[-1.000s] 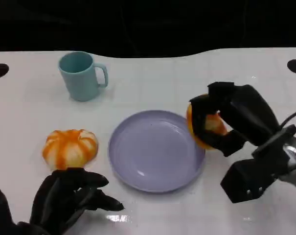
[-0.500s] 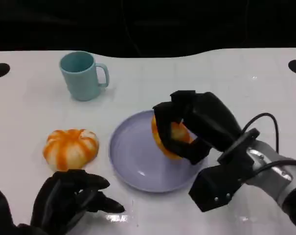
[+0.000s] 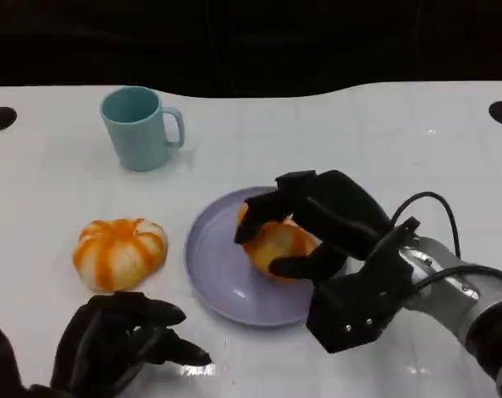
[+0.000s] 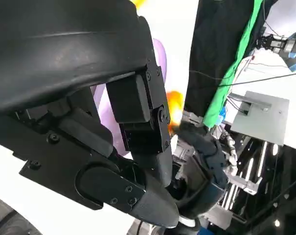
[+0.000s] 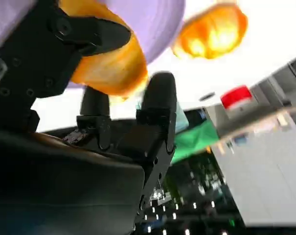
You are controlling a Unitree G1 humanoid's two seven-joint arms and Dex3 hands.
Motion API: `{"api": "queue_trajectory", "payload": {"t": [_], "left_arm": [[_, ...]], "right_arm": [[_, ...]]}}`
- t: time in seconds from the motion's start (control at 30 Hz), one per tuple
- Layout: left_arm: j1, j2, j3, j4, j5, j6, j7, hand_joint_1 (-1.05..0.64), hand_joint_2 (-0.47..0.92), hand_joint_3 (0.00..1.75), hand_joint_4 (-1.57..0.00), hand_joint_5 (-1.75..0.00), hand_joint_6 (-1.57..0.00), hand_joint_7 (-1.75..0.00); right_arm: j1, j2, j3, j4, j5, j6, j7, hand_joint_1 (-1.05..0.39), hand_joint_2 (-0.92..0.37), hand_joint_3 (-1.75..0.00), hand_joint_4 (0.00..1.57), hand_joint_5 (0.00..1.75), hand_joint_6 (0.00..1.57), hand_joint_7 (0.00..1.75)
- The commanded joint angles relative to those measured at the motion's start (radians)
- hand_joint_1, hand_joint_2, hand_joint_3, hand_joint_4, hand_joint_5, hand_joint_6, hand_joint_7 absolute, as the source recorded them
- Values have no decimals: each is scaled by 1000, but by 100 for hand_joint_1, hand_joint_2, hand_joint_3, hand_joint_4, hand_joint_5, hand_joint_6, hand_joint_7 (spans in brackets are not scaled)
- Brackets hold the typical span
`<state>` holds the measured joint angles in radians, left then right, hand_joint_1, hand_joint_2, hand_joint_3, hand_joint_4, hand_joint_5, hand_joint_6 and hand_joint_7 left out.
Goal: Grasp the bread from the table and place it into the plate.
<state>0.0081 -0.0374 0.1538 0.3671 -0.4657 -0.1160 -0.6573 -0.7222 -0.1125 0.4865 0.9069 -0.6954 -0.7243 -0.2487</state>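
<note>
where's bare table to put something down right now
Bare table lies right of the mug, behind the plate. The plate is crowded: the right hand holds bread over it. The second bread sits just beyond the left hand.

White table [image 3: 333, 124], dark backdrop behind

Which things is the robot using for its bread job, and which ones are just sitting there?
Part of the job:
- bread, held by the right hand over the plate
- purple plate

Just sitting there:
- second orange bread on the table, beside the plate
- blue mug, upright behind it
- left hand, holding nothing
</note>
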Motion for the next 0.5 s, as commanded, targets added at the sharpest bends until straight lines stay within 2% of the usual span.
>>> {"api": "queue_trajectory", "payload": {"t": [0.03,0.1,0.2,0.33,0.5], "left_arm": [[5,11,2,-18,6,3,14,-99,79,0,-157,-23,-156,0],[5,12,2,-20,5,6,14,-99,79,0,-157,-23,-156,0],[6,13,1,-20,7,1,11,-99,80,0,-157,-23,-155,0],[7,14,1,-21,9,-2,11,-99,80,0,-157,-22,-155,0],[6,11,1,-20,5,2,11,-99,79,0,-157,-22,-155,0]], "right_arm": [[-16,-27,-1,-45,25,42,100,-55,-91,-15,22,50,43,4],[-5,-35,-7,-79,41,70,159,-65,-92,-19,7,44,31,1],[12,-44,-15,-131,79,111,254,-76,-92,-29,1,23,17,1],[31,-53,-21,-185,107,142,313,-82,-92,-34,0,9,11,0],[69,-81,-36,-277,136,174,364,-84,-92,-35,1,6,10,1]]}}
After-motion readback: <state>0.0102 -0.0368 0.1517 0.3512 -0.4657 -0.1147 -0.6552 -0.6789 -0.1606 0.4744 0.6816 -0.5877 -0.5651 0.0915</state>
